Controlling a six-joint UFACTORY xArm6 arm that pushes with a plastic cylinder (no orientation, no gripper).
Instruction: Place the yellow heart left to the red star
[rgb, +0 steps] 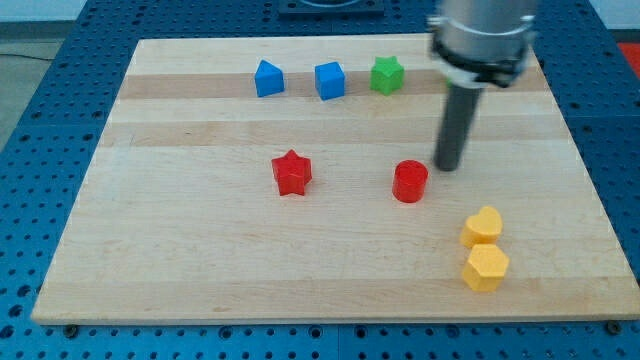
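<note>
Wooden board (330, 270), pale planks, sits on a blue perforated bench; only one camera view to go on. No pincer on this arm, so nothing to open or close, just a dark rod; my tip (448, 167) rests just to the view's right of the red cylinder (410, 182), close but apparently not touching. Yellow heart (482, 227) lies near the view's bottom right, touching or nearly touching the yellow hexagon (486, 269) directly below it. Red star (291, 173) sits well apart, toward the view's left of centre. Risks, as I judge them: the heart must travel past the red cylinder and around the star, so a straight push leftward could knock either one; a push from the wrong side could drag the hexagon along; the heart's rounded lobes may let it slip off the rod and rotate. Heart itself: small, glossy yellow, lying flat, lobes toward the view's top. Blue blocks (268, 78) (329, 80) and green star (386, 75) stay out of the route.
</note>
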